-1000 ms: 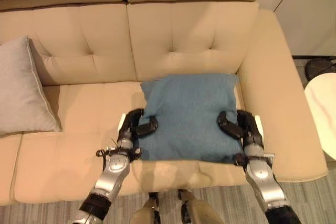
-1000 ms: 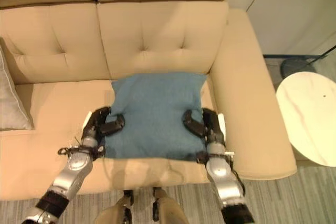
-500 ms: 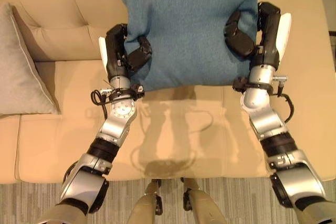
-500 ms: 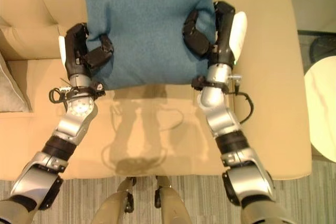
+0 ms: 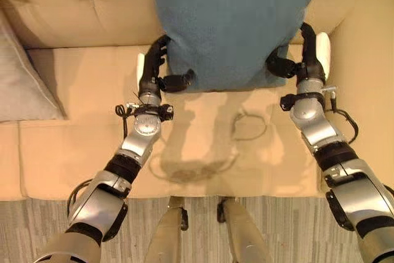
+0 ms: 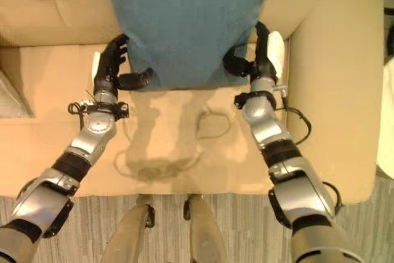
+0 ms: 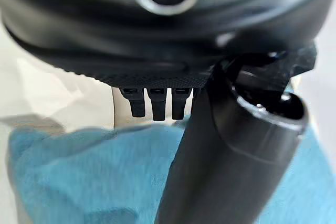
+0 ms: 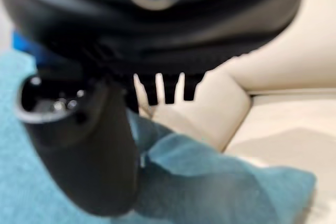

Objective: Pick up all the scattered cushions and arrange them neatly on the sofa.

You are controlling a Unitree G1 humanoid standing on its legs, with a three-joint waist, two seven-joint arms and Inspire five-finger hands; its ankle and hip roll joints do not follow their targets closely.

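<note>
The left hand (image 5: 154, 75) is opening at the lower left corner of a blue cushion (image 5: 234, 23), with the thumb laid across the front of the cloth and the fingers (image 7: 152, 103) spread beside the edge. The right hand (image 5: 303, 60) is opening in the same way at the cushion's lower right corner, its thumb (image 8: 84, 150) at the front face and its fingers beside the edge. The cushion is upright between the two hands, against the backrest near the right end of a beige sofa (image 5: 74, 146). Its lower edge is close to the seat, on which its shadow is cast. Whether the edge touches the seat cannot be told. The cushion's top is cut off by the upper edge of both eye views. The sofa's right armrest (image 6: 332, 90) is seen just beside the right hand. A grey cushion (image 5: 24, 84) is propped at the sofa's left end, well apart from the blue one. Grey striped carpet (image 5: 283, 232) is seen along the sofa's front edge.
</note>
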